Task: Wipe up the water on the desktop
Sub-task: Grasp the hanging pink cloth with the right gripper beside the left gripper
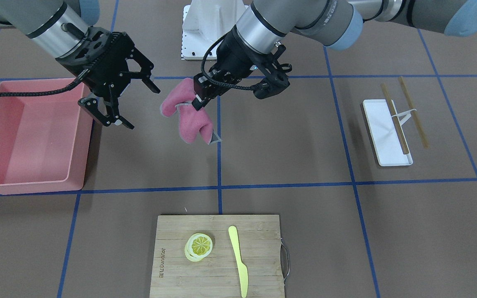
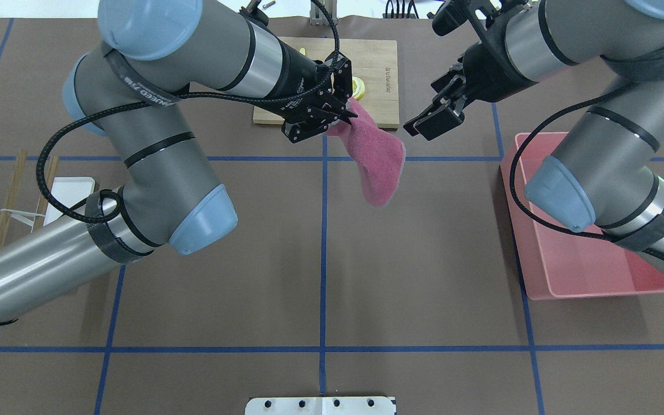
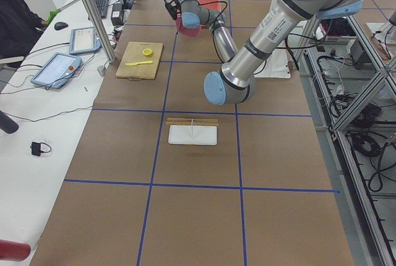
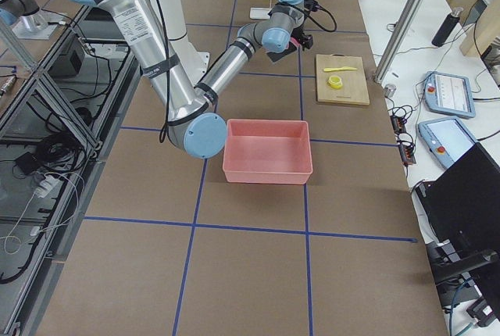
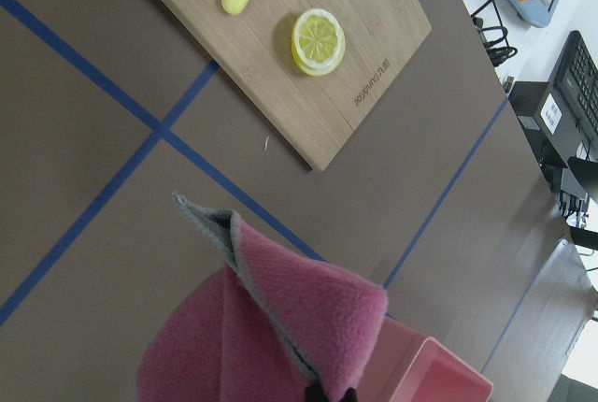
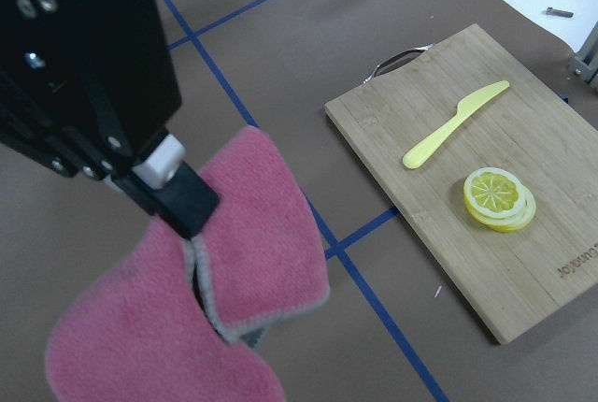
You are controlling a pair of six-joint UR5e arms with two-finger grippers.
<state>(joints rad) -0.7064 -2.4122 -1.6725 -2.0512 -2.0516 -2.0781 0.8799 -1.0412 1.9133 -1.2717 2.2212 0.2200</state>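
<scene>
The brown desktop [image 1: 296,145] with blue tape lines shows no water that I can make out. My left gripper [image 1: 199,103] is shut on a pink cloth [image 1: 193,120] and holds it above the table's middle, with the cloth hanging down. In the overhead view the left gripper [image 2: 348,115] holds the cloth [image 2: 378,158] beside the blue centre line. The cloth fills the bottom of the left wrist view [image 5: 271,327] and of the right wrist view [image 6: 243,271]. My right gripper [image 1: 133,105] is open and empty, in the air beside the cloth; it also shows in the overhead view [image 2: 427,112].
A pink bin [image 1: 27,132] stands on the robot's right side. A bamboo cutting board [image 1: 263,248] holds a lemon slice [image 1: 199,246] and a yellow knife [image 1: 238,260]. A white tray [image 1: 383,132] with two joined wooden bars lies on the robot's left side.
</scene>
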